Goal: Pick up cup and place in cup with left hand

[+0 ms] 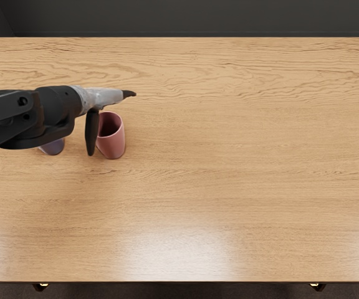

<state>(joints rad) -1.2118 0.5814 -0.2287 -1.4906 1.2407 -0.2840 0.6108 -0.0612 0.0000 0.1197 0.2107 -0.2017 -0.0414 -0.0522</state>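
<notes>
Light brown wooden table [229, 187] is filling most of the head view, its dark grain running from side to side and a whitish sheen spreading over the part nearest the camera. Behind its far edge a dark grey wall [192, 17] is stretching across, and two small dark fittings with yellowish glints, one at the left [40, 286] and one at the right [317, 286], are showing just below its near edge.

From the picture's left edge the left arm [27, 118], black and jointed, is reaching in over the table. At its end the left hand [100, 98], silver-grey with black digits, is pointing toward the picture's right. It is opening wide: the visible fingers [128, 94] are extending nearly straight, while a long black thumb [91, 132] is slanting away from them toward the near side. The hand is gripping nothing.

A pink, smooth, slightly tapering cup [111, 144] is standing upright on the left part of the table, its dark hollow facing up. The thumb is overlapping its left side in the view; whether they are touching is impossible to tell. Farther left, a muted purple cup [53, 147] is sitting partly hidden behind the arm, only its lower portion showing, well short of the pink one.
</notes>
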